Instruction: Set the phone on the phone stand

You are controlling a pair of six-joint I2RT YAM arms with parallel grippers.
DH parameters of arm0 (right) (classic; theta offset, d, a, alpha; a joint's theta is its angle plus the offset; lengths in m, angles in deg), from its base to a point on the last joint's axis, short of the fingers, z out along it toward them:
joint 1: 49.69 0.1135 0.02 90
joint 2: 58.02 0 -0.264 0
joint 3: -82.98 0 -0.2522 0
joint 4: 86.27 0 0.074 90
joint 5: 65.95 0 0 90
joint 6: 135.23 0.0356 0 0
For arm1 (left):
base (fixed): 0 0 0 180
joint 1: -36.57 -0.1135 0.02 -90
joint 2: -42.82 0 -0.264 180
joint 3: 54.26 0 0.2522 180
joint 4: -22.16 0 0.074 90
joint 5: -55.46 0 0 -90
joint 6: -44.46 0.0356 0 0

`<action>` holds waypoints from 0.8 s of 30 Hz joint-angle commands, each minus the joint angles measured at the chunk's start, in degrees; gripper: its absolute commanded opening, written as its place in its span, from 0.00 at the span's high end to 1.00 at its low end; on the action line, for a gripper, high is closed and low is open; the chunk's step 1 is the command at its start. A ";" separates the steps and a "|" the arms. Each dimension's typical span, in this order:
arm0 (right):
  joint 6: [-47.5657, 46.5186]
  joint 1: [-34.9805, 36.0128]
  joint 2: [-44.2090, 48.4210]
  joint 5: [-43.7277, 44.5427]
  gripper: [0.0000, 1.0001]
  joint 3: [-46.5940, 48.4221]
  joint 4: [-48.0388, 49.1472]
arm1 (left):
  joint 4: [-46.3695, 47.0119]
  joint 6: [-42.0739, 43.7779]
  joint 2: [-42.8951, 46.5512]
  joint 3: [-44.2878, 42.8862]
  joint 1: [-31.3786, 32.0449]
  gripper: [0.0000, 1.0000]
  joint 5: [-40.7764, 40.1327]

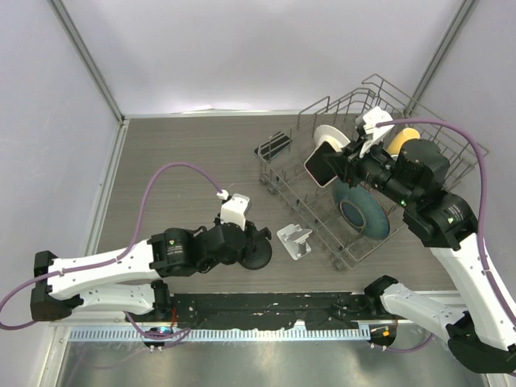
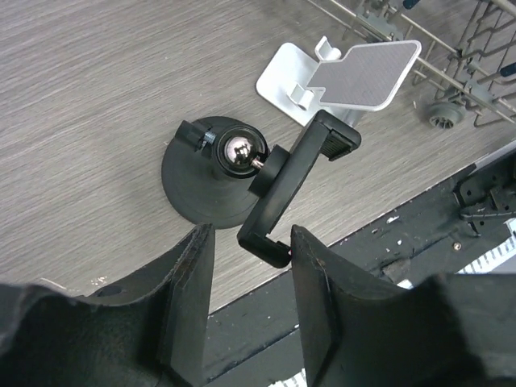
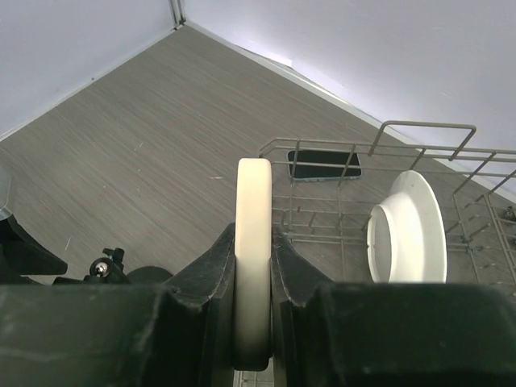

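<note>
My right gripper [image 1: 345,165] hangs above the wire dish rack, shut on a cream-cased phone [image 1: 319,165]. In the right wrist view the phone [image 3: 254,193] stands edge-on between the fingers of that gripper [image 3: 254,238]. A black phone stand [image 2: 242,165], with a round base, a ball joint and a clamp arm, sits on the table near the front edge. My left gripper [image 2: 250,242] is open around the near end of the clamp arm. Its right finger touches the arm; its left finger is apart from it. The black stand's base [image 1: 256,256] shows under the left gripper [image 1: 251,239].
A white folding stand [image 1: 294,240] sits between the black stand and the dish rack [image 1: 278,189]. The rack holds a white bowl [image 1: 328,137], a blue plate [image 1: 360,211] and a yellow item [image 1: 403,139]. A dark flat slab [image 1: 274,145] lies at its far-left end.
</note>
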 commanded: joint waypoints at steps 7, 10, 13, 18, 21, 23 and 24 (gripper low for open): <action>-0.69 0.41 -2.09 -3.19 1.00 7.48 0.49 | 6.07 -3.38 -1.37 1.20 0.30 0.49 -4.30; -0.61 0.33 -2.88 -6.09 1.00 8.36 -0.13 | 6.24 -2.69 -1.55 1.91 0.30 0.55 -5.61; -0.25 0.42 -3.23 -7.15 1.00 8.19 0.49 | 4.85 -2.16 -2.34 1.56 0.30 0.64 -6.58; -0.78 0.42 -4.73 -10.65 1.00 8.72 -0.83 | 4.14 1.53 -1.56 1.64 0.30 0.75 -5.88; -2.27 0.41 -4.90 -17.33 1.00 8.10 -1.01 | 5.10 5.22 0.72 2.78 0.30 0.96 -5.00; -4.46 0.42 -5.17 -24.26 1.00 7.75 -1.62 | 6.85 7.76 1.78 4.01 0.30 1.00 -4.30; -5.17 0.42 -5.25 -27.16 1.00 7.49 -2.23 | 7.82 10.47 2.92 5.41 0.30 1.00 -3.26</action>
